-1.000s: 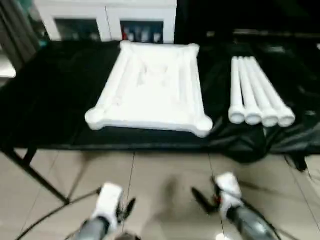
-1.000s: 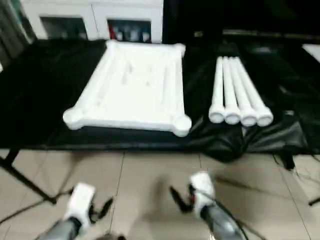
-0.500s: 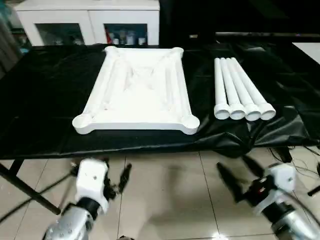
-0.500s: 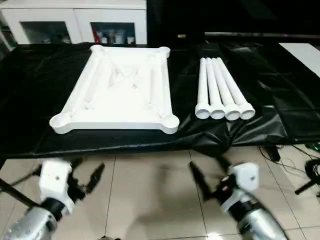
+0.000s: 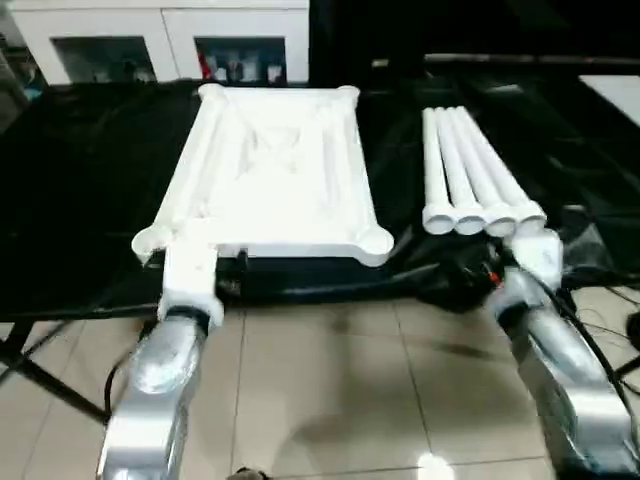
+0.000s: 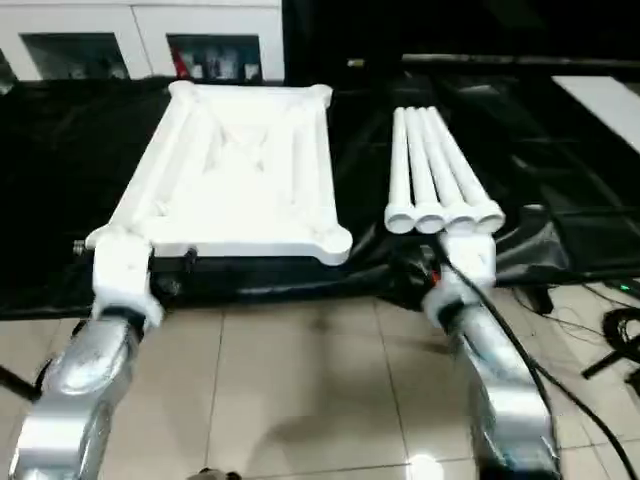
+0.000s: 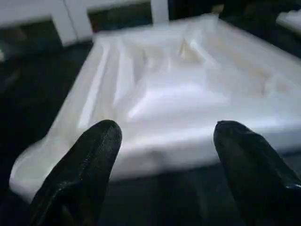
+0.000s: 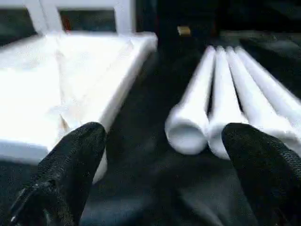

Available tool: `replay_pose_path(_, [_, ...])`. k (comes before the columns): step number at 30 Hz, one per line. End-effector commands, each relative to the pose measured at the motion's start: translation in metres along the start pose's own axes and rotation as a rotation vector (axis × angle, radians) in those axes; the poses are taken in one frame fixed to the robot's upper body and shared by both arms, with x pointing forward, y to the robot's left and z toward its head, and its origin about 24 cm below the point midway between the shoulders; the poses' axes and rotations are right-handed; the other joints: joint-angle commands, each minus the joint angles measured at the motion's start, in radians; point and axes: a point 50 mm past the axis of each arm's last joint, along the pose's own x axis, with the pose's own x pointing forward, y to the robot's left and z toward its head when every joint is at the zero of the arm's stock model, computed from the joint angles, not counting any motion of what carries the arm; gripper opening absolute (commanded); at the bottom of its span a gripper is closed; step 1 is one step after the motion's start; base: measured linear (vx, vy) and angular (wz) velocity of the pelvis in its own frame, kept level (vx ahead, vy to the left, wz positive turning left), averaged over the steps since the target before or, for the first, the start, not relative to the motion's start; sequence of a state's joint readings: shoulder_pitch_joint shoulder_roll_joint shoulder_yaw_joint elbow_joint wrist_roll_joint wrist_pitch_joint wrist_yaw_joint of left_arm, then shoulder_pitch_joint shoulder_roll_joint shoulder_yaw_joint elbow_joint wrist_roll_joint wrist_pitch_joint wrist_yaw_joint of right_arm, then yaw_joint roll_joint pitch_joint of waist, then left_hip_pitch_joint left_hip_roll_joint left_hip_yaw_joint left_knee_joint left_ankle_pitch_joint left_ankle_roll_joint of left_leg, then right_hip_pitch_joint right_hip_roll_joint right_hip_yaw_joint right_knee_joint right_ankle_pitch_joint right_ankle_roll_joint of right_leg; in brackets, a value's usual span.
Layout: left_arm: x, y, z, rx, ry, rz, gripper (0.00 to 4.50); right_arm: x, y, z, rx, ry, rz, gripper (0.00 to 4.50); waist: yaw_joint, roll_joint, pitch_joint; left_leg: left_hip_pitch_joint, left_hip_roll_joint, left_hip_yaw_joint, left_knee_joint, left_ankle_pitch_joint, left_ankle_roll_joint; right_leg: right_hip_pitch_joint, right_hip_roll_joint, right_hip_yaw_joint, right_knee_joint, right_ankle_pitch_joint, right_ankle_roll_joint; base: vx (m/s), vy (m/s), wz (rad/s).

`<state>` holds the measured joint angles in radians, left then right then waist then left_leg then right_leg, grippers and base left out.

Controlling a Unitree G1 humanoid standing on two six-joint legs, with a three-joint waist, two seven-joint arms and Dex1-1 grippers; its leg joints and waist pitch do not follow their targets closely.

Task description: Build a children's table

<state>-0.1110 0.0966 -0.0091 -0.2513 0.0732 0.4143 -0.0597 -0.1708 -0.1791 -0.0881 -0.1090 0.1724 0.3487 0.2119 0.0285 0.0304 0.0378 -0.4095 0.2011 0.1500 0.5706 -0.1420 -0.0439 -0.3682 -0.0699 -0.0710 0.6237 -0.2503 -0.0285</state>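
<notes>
Four white legs [image 5: 478,170] lie side by side on the black cloth-covered table [image 5: 90,190], touching one another, their flared open ends toward the robot. One tabletop [image 5: 270,170] lies just to their left, ribbed underside up, a strip of black cloth between the two. Four rounded corner sockets show on it, though the near-left one is partly covered by the left arm's white wrist housing.

Two grippers are up at the table's near edge. The left gripper [image 7: 162,155] has its fingers spread wide and empty, facing the tabletop's near rim. The right gripper [image 8: 164,165] is also wide apart and holds nothing, pointed at the gap between tabletop and legs — in the head views its black fingers merge with the dark cloth. A white cabinet [image 5: 160,35] stands behind, its top cut off.
</notes>
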Motion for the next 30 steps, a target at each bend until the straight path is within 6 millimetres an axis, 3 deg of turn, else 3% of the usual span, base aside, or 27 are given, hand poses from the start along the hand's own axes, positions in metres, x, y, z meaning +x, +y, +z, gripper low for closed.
replay_pose_path(1, [0.001,-0.007,-0.006,0.011,0.015,-0.009,3.67,0.000,-0.005,-0.007,-0.030,0.042,-0.038,4.38,-0.018,0.027,-0.057,0.077,0.177,-0.092,-0.117,-0.111,0.167,-0.022,-0.011,-0.010,0.017,0.062,-0.213,-0.017,-0.165,0.05])
replay_pose_path(2, [0.007,-0.006,-0.003,0.036,0.028,-0.008,3.67,0.005,0.003,-0.009,-0.029,0.065,-0.011,4.38,-0.025,-0.017,-0.050,0.061,0.156,-0.069,-0.115,-0.197,0.236,-0.011,-0.033,0.000,0.007,0.071,-0.275,-0.017,-0.165,0.05])
replay_pose_path(3, [0.008,-0.004,-0.003,0.043,0.055,0.003,3.67,0.006,0.006,-0.010,-0.009,0.077,0.002,4.38,-0.010,-0.058,-0.051,0.025,0.006,0.028,-0.016,-0.266,0.245,0.011,-0.048,0.028,-0.088,0.108,-0.385,-0.018,-0.194,0.06])
replay_pose_path(4, [0.008,-0.003,-0.003,0.047,0.070,0.010,3.67,0.006,0.008,-0.010,0.003,0.083,0.009,4.38,0.011,-0.091,-0.056,-0.014,-0.073,0.055,0.094,-0.251,0.234,0.054,-0.073,0.056,-0.121,0.094,-0.398,-0.034,-0.195,0.07])
replay_pose_path(5, [0.010,0.003,0.000,0.057,0.073,0.048,3.67,0.009,0.012,-0.009,0.020,0.075,0.019,4.38,0.045,-0.074,-0.043,-0.029,-0.053,0.027,0.118,-0.144,0.165,0.059,-0.136,0.076,-0.136,-0.022,-0.323,-0.034,-0.195,0.07])
replay_pose_path(6, [0.011,0.004,0.001,0.069,0.064,0.049,3.67,0.012,0.015,-0.012,0.036,0.083,0.022,4.38,0.051,-0.073,-0.039,-0.031,-0.034,0.007,0.069,-0.087,0.097,0.063,-0.133,0.067,-0.118,-0.095,-0.150,-0.050,-0.182,-0.01])
replay_pose_path(7, [0.012,0.004,0.002,0.076,0.058,0.048,3.67,0.014,0.016,-0.014,0.045,0.092,0.022,4.38,0.053,-0.044,-0.046,-0.008,0.004,-0.017,0.017,-0.101,0.080,0.062,-0.126,0.057,-0.109,-0.090,-0.055,-0.060,-0.141,-0.08])
replay_pose_path(8, [0.012,0.004,0.003,0.081,0.052,0.048,3.67,0.017,0.018,-0.017,0.046,0.108,0.020,4.38,0.046,-0.048,-0.053,-0.002,0.019,-0.027,0.000,-0.101,0.089,0.058,-0.103,0.046,-0.096,-0.050,-0.021,-0.060,-0.141,-0.08])
replay_pose_path(9, [0.013,0.004,0.004,0.061,0.048,0.045,3.67,0.020,0.021,-0.015,0.049,0.098,0.033,4.38,0.047,-0.036,-0.054,0.015,0.039,-0.035,-0.018,-0.129,0.090,0.051,-0.080,0.031,-0.095,-0.039,0.008,-0.060,-0.087,-0.04])
replay_pose_path(10, [0.014,0.003,0.005,0.041,0.043,0.037,3.67,0.023,0.023,-0.013,0.048,0.091,0.052,4.38,0.046,-0.047,-0.052,0.026,0.045,-0.032,-0.020,-0.159,0.090,0.043,-0.080,0.032,-0.098,-0.052,0.008,-0.047,-0.055,0.08])
replay_pose_path(13, [0.016,-0.001,0.011,0.034,0.017,0.003,3.67,0.029,0.026,-0.010,0.022,0.087,0.061,4.38,0.063,-0.043,-0.028,0.061,0.027,-0.011,-0.033,-0.330,0.035,0.034,-0.082,0.024,-0.133,-0.399,0.010,-0.050,-0.030,0.06])
replay_pose_path(14, [0.017,-0.001,0.013,0.034,0.014,0.003,3.67,0.030,0.026,-0.008,0.004,0.082,0.065,4.38,0.063,-0.045,-0.018,0.079,0.032,-0.015,-0.041,-0.420,0.005,0.025,-0.079,0.020,-0.151,-0.551,0.036,-0.051,-0.005,0.03])
replay_pose_path(15, [0.018,0.001,0.014,0.029,0.015,0.012,3.67,0.031,0.027,-0.006,-0.009,0.075,0.072,4.38,0.055,-0.046,-0.007,0.119,0.033,-0.020,-0.039,-0.554,-0.016,0.016,-0.074,-0.004,-0.173,-0.680,0.051,-0.051,0.016,0.02])
replay_pose_path(17, [0.019,0.002,0.014,0.021,0.017,0.017,3.67,0.031,0.028,-0.005,-0.015,0.075,0.076,4.38,0.042,-0.036,0.003,0.168,0.037,-0.027,-0.034,-0.693,-0.025,0.008,-0.058,-0.043,-0.196,-0.725,0.056,0.000,0.000,0.00])
replay_pose_path(18, [0.020,0.004,0.014,0.023,0.023,0.018,3.67,0.033,0.029,-0.006,-0.020,0.081,0.075,4.38,0.043,0.005,0.004,0.122,0.112,-0.064,-0.140,-0.928,-0.037,0.093,-0.029,-0.049,-0.038,-0.485,0.021,0.031,0.051,-0.15])
replay_pose_path(19, [0.021,0.004,0.014,0.027,0.024,0.016,3.67,0.034,0.029,-0.007,-0.018,0.084,0.075,4.38,0.041,-0.005,-0.005,0.110,0.121,-0.069,-0.167,-0.965,-0.031,0.109,-0.021,-0.036,0.045,-0.307,0.005,0.000,0.000,0.00])
replay_pose_path(20, [0.021,0.006,0.013,0.030,0.027,0.022,3.67,0.034,0.030,-0.007,-0.016,0.081,0.072,4.38,0.049,-0.022,-0.002,0.057,0.037,-0.112,-0.182,-0.964,0.038,0.131,-0.018,-0.021,0.037,-0.200,0.004,0.000,0.000,0.00])
replay_pose_path(21, [0.021,0.007,0.013,0.030,0.029,0.027,3.67,0.034,0.031,-0.007,-0.015,0.078,0.071,4.38,0.055,-0.065,-0.008,0.038,-0.048,-0.055,-0.073,-0.698,0.092,0.135,-0.109,0.042,-0.097,-0.560,0.053,0.007,-0.012,0.23])
replay_pose_path(22, [0.021,0.008,0.013,0.032,0.030,0.030,3.67,0.035,0.030,-0.006,-0.023,0.076,0.064,4.38,0.068,-0.067,0.006,0.044,-0.047,-0.048,0.061,-0.485,0.101,0.118,-0.230,0.051,-0.204,-0.880,0.045,0.077,-0.004,0.41])
replay_pose_path(23, [0.022,0.008,0.014,0.033,0.031,0.031,3.67,0.035,0.030,-0.006,-0.030,0.075,0.059,4.38,0.064,-0.069,0.000,0.034,-0.034,-0.045,0.156,-0.286,0.103,0.121,-0.281,0.052,-0.242,-0.990,0.017,0.077,-0.004,0.41])
replay_pose_path(24, [0.022,0.009,0.015,0.039,0.029,0.029,3.67,0.035,0.027,-0.007,0.006,0.074,0.030,4.38,0.069,-0.064,-0.022,-0.055,-0.016,-0.048,0.164,-0.167,0.091,0.191,-0.265,-0.002,-0.191,-0.785,-0.013,0.115,0.039,0.32])
replay_pose_path(25, [0.022,0.009,0.015,0.039,0.028,0.029,3.67,0.035,0.026,-0.008,0.010,0.075,0.027,4.38,0.060,-0.053,-0.028,-0.006,-0.002,-0.047,0.106,-0.170,0.070,0.163,-0.198,0.024,-0.169,-0.684,-0.064,0.133,0.021,0.28])
replay_pose_path(26, [0.023,0.009,0.016,0.039,0.023,0.027,3.67,0.035,0.024,-0.010,-0.004,0.089,0.026,4.38,0.068,-0.031,-0.041,0.016,0.003,-0.033,0.024,-0.107,0.084,0.177,-0.103,-0.026,-0.139,-0.433,-0.149,0.133,0.021,0.28])
replay_pose_path(27, [0.024,0.010,0.017,0.039,0.020,0.028,3.67,0.035,0.025,-0.010,-0.013,0.092,0.036,4.38,0.043,0.006,-0.051,0.125,0.053,-0.090,-0.038,-0.043,0.171,0.099,-0.015,-0.062,-0.054,-0.176,-0.120,0.149,0.038,0.25])
replay_pose_path(28, [0.024,0.011,0.018,0.037,0.018,0.028,3.67,0.035,0.026,-0.009,-0.016,0.088,0.051,4.38,-0.010,0.020,-0.087,0.262,0.142,-0.198,-0.026,0.131,0.330,-0.046,-0.002,-0.048,0.079,-0.161,-0.025,0.195,0.036,0.11])
replay_pose_path(29, [0.024,0.011,0.019,0.037,0.017,0.027,3.67,0.035,0.028,-0.008,-0.020,0.082,0.065,4.38,-0.010,0.020,-0.087,0.262,0.142,-0.198,-0.026,0.131,0.330,-0.046,-0.002,-0.048,0.079,-0.161,-0.025,0.195,0.036,0.11])
replay_pose_path(30, [0.025,0.012,0.019,0.036,0.015,0.026,3.67,0.035,0.029,-0.007,-0.025,0.078,0.074,4.38,-0.002,-0.002,-0.077,0.229,0.140,-0.184,-0.010,0.343,0.451,-0.096,-0.025,-0.007,0.130,-0.092,0.083,0.183,-0.009,-0.08])
